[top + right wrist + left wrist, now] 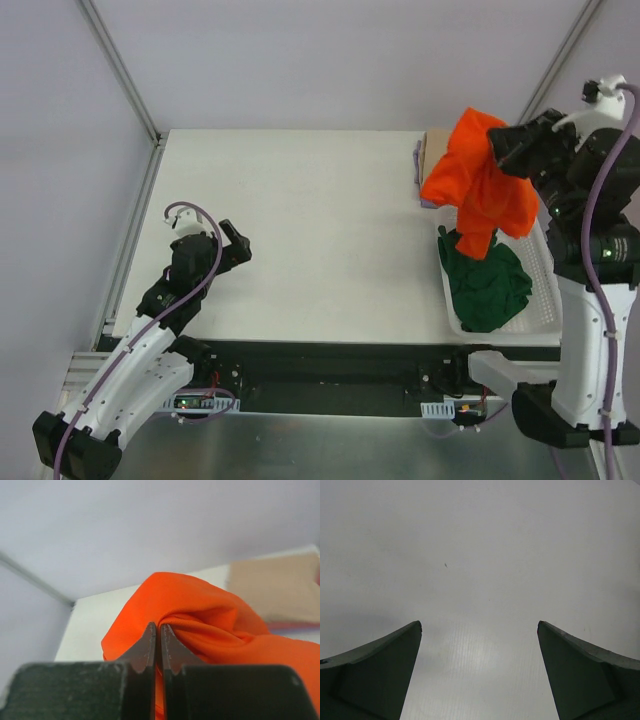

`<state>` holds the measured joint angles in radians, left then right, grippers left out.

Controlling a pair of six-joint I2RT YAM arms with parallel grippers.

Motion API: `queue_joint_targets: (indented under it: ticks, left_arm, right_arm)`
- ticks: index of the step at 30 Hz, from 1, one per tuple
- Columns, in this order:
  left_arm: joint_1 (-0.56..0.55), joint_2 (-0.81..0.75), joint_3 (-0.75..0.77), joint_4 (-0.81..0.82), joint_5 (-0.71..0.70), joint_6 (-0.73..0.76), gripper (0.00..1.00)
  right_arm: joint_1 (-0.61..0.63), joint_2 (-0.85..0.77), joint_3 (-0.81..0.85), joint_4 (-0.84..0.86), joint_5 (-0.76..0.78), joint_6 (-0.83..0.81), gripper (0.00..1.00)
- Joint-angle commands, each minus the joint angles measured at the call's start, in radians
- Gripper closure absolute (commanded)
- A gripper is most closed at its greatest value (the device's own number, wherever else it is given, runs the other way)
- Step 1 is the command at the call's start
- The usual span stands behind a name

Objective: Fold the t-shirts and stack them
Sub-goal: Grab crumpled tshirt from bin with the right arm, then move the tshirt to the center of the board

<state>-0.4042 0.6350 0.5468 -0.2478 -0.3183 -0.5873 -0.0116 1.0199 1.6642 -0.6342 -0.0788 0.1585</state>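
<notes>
Item 1: orange t-shirt (480, 190); lifted clear of the table, hanging bunched and crumpled at about 2 o'clock in the top view; its lower tip hangs over the dark green t-shirt, and whether the two touch cannot be told; a fold of its cloth is pinched by the right gripper (158, 630), whose jaws are clenched together on the fabric with no gap showing.

Item 2: dark green t-shirt (488, 285); a loose unfolded heap at about 4 o'clock, lying inside the white basket (548, 300).

Item 3: beige t-shirt (434, 150); folded flat at the table's right edge at about 2 o'clock, partly hidden behind the orange shirt; it lies on top of a small stack, with a lilac cloth (421, 170) showing as a thin edge beneath it; the right wrist view also shows a pink strip under the beige.

Item 4: white basket; slatted plastic, set at the right edge of the table at 4 o'clock, just beside the right arm's upright column.

Item 5: left gripper (238, 243); at about 8 o'clock, well apart from all the shirts; jaws spread wide and released, grasping nothing; the left wrist view shows only bare surface between its fingers (385, 670).

Item 6: table (320, 230); pale flat top, bearing the stack and the basket.
</notes>
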Motion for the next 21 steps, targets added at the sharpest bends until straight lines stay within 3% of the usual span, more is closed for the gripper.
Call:
queue_joint_targets:
  ticks: [1, 5, 9, 11, 15, 19, 20, 21]
  left_arm:
    - [0.007, -0.017, -0.002, 0.022, -0.004, -0.003, 0.01]
    - [0.007, -0.04, 0.004, -0.005, 0.067, -0.051, 0.01]
    - [0.007, -0.083, 0.008, -0.079, 0.064, -0.104, 0.01]
    - [0.007, -0.11, 0.015, -0.142, 0.033, -0.138, 0.01]
    - [0.007, -0.167, 0.027, -0.232, 0.024, -0.152, 0.01]
    - [0.007, -0.213, 0.027, -0.291, 0.007, -0.2, 0.01]
    - [0.007, -0.222, 0.025, -0.301, 0.007, -0.204, 0.01]
    - [0.007, -0.227, 0.022, -0.309, 0.005, -0.21, 0.01]
  right_arm:
    - [0.247, 0.156, 0.257, 0.031, -0.048, -0.129, 1.0]
    - [0.395, 0.36, 0.467, 0.174, -0.205, -0.083, 0.99]
    - [0.579, 0.621, 0.834, 0.119, -0.315, -0.125, 0.99]
    - [0.608, 0.686, 0.858, 0.187, -0.39, -0.11, 0.99]
    - [0.585, 0.611, 0.607, 0.251, -0.489, -0.126, 0.99]
    - [0.465, 0.421, 0.034, 0.303, -0.351, -0.151, 0.99]
    - [0.414, 0.384, -0.101, 0.361, -0.313, -0.151, 0.94]
    - [0.366, 0.37, -0.239, 0.423, -0.299, -0.184, 0.7]
